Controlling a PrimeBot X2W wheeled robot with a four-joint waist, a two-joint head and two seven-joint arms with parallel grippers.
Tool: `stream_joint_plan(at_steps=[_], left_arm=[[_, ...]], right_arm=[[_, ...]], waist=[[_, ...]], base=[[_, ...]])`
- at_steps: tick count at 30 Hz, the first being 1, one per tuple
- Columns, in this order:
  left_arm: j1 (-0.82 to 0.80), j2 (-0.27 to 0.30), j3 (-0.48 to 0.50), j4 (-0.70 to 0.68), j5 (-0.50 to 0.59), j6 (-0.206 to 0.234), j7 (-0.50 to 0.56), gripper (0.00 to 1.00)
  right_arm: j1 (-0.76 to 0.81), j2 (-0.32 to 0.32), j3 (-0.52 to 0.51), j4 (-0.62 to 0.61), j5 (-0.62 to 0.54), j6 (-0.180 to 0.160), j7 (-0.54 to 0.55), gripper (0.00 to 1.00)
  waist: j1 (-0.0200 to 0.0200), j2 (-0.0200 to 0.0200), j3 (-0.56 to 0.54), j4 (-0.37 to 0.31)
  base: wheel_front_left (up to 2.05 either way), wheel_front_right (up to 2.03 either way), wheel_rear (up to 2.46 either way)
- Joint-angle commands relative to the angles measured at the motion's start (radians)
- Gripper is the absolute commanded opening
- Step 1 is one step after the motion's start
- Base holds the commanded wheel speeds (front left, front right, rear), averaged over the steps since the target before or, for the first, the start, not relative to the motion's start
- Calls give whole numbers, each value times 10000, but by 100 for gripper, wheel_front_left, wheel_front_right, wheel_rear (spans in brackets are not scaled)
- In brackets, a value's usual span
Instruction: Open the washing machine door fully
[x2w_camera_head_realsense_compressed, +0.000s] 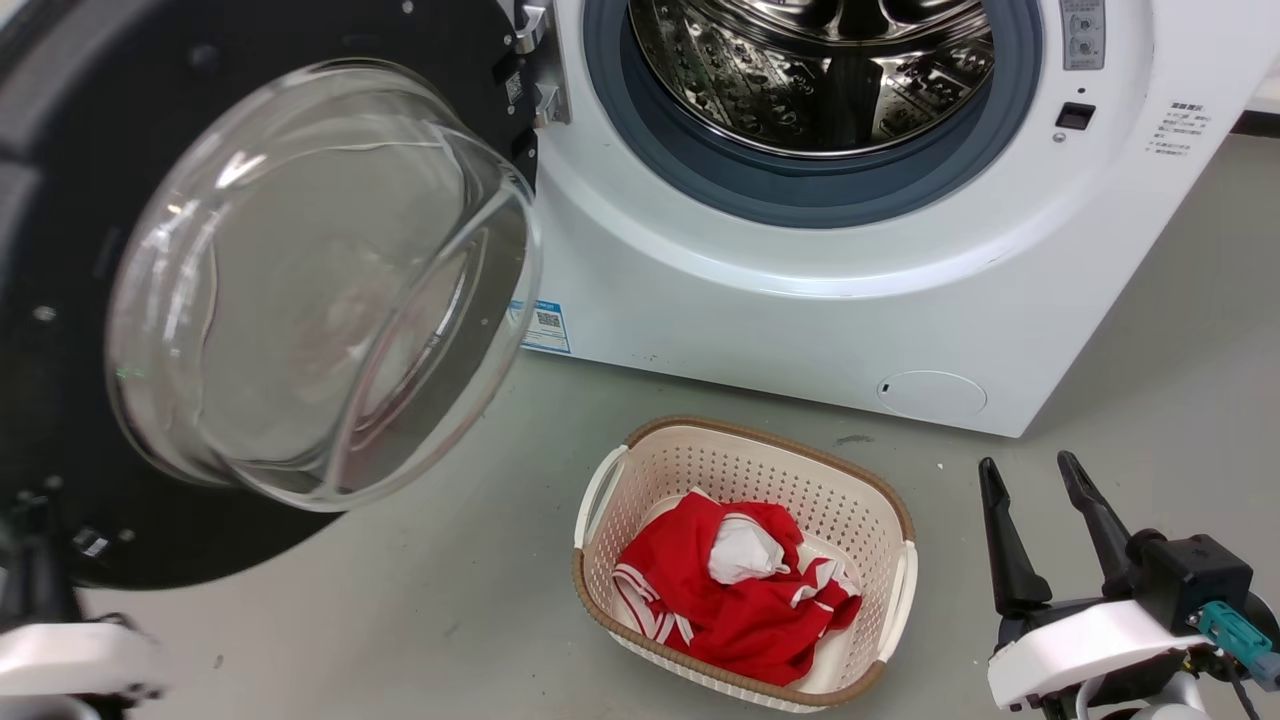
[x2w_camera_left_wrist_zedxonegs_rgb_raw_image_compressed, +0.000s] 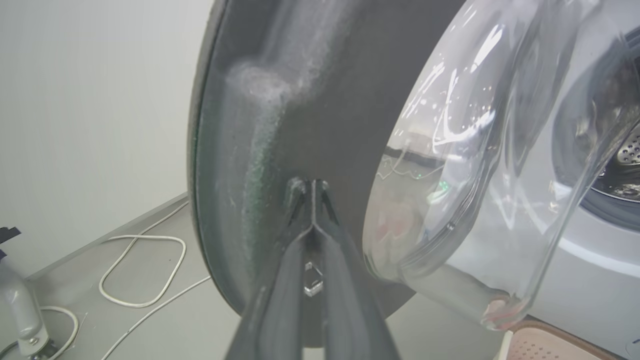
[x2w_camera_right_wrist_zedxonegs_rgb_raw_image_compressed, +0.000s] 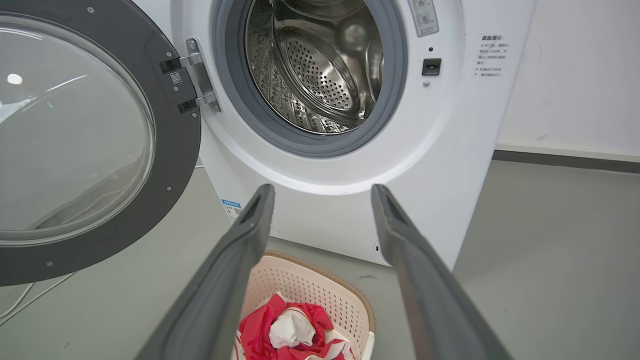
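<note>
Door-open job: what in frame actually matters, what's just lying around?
Job: washing machine door, swung open; washing machine; left gripper, shut, tips against the door's inner face.
Lying about: laundry basket; red garment in it; white cable; right gripper, open, holding nothing.

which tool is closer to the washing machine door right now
Left. The left tool, shut, has its tips at the inner face of the washing machine door, beside its glass bowl; the right tool hangs open beside the basket, well apart.
</note>
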Motion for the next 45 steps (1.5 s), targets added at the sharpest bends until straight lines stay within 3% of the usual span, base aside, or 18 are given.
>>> stream_joint_plan(at_steps=[1,7,15,24,33,35,36,37,45], left_arm=[[-181,242,345,324,-102,11,-50,0],[-671,656,891,1152,-203,-303,-105,0],[-950,489,1041,1365,261,-542,-116,0],[46,-355,1239,307,1020,-499,-98,0],[1216,-1704,409,-1181,1865,-595,-99,1],[1288,-1918,134,-1322,1985,-714,-99,43],[1282,-2036,-21,-1358,2030,-791,-99,76],[1211,-2131,-147,-1437,2119,-862,-99,100],[602,-2389,-1064,-1530,2776,-1231,-99,100]], right_arm=[[-177,23,-3,-27,-55,-3,-29,100],[-204,25,-42,-23,-49,-3,-69,100],[-209,23,-48,28,-41,-3,-87,100],[-145,22,-4,134,61,-5,-190,100],[-60,22,104,152,55,-5,-261,100],[-48,22,107,126,20,-5,-252,100],[-47,23,110,109,-3,-3,-250,100],[-55,22,104,84,-32,-5,-251,100],[-264,22,61,-213,-243,-5,-215,100]], waist=[[-1,0,34,-61],[-1,0,73,-162],[-1,0,57,-197],[-1,0,-162,-300],[-1,0,-436,-616],[-1,0,-469,-737],[-1,0,-483,-802],[-1,0,-485,-867],[-1,0,-559,-1533]], base=[[0,0,0],[0,0,0],[0,0,0],[0,0,0],[0,0,0],[0,0,0],[0,0,0],[0,0,0],[0,0,0]])
